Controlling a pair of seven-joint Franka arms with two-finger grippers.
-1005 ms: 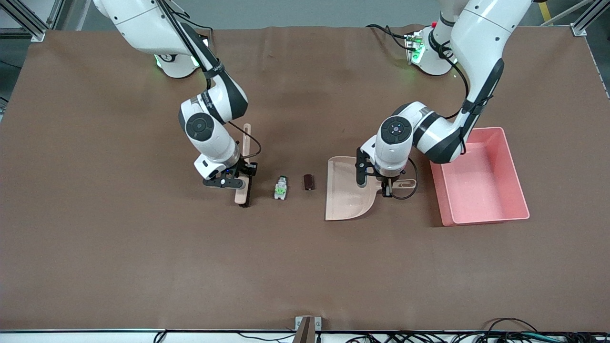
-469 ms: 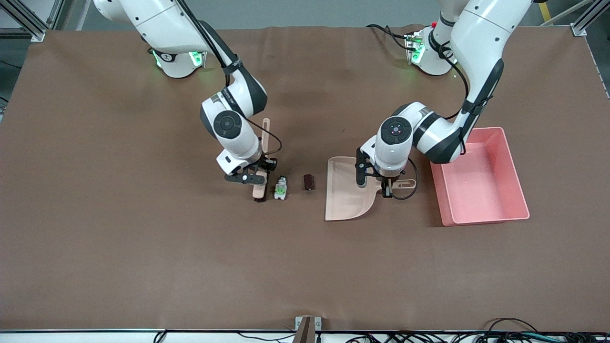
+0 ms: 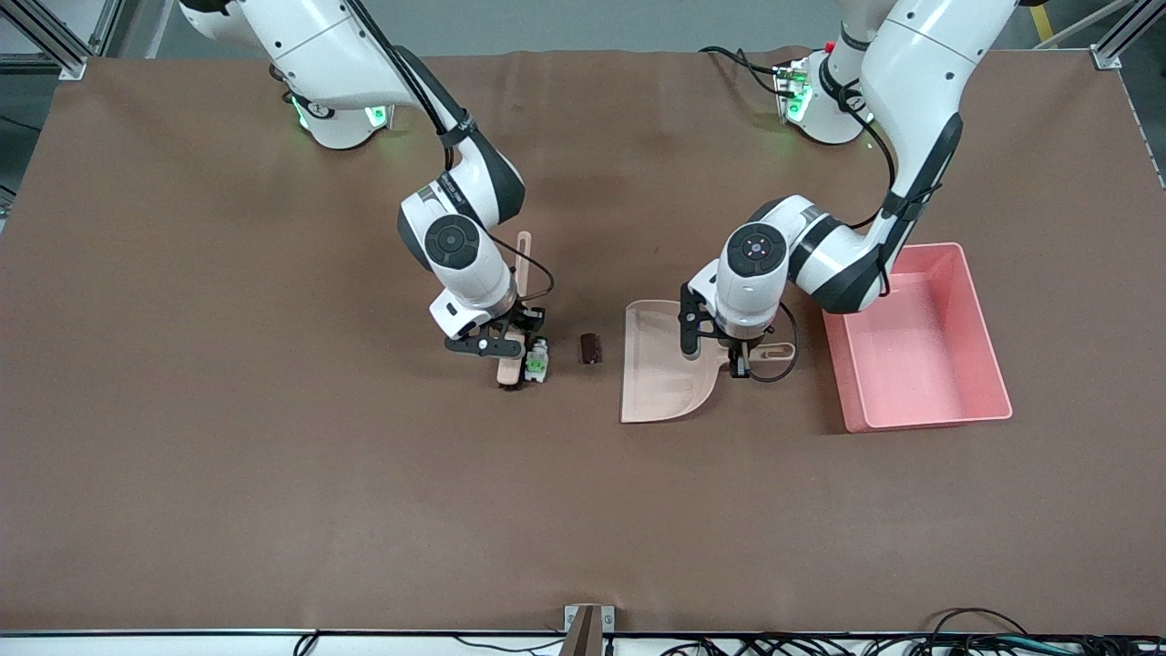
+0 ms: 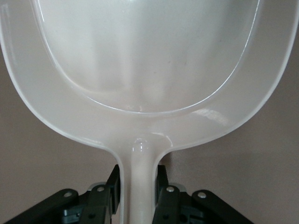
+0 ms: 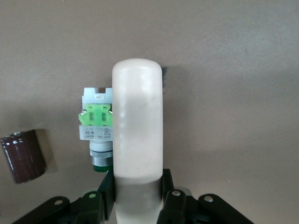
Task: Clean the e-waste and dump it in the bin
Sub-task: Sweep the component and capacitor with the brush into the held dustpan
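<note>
Right gripper (image 3: 510,351) has swept brush (image 3: 516,310) against white-grey component (image 3: 536,361).

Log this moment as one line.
right gripper: shut on brush, beside white-grey component | left gripper: shut on dustpan handle | bin: empty

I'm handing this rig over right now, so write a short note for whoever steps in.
Right gripper: shut on the brush, its head against the white-green part.
Left gripper: shut on the dustpan handle, pan flat on the table.
Dark cylinder lies between the part and the dustpan; neither is in the pan.
Pink bin sits beside the dustpan, toward the left arm's end.
Left: sweep both pieces into the pan, tip into the bin.
</note>
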